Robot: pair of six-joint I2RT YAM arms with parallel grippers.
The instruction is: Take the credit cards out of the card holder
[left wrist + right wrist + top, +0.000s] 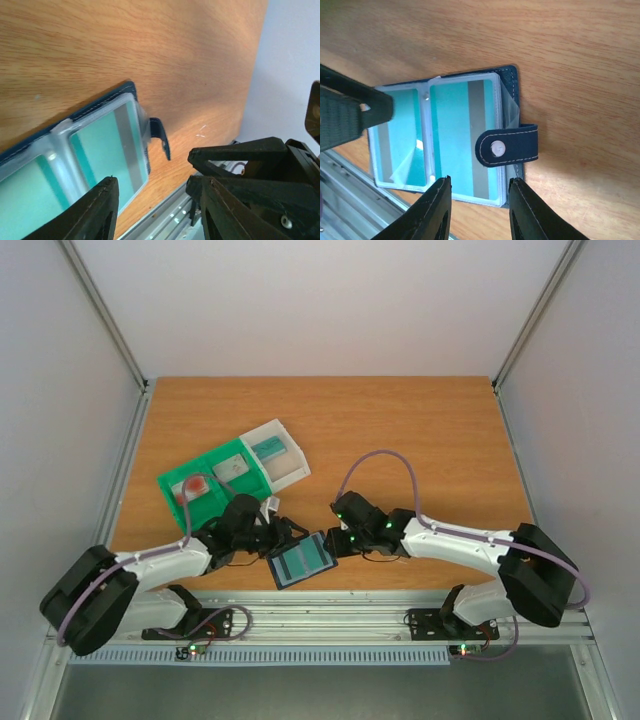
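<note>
- Claws both stand apart, gripping nothing: left claw [152,185] and right claw [479,182] flank the open card holder [302,560] on the table [400,430].
- Teal credit cards [455,135] remain sleeved.
- Next move probably: pin holder, pinch one card's edge.

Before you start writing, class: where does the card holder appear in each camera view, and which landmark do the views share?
Top external: card holder low centre, near the table's front edge.
Left wrist: card holder lower left, partly cut off.
Right wrist: card holder centre, lying open.
Shared landmark: metal rail along that near edge.
</note>
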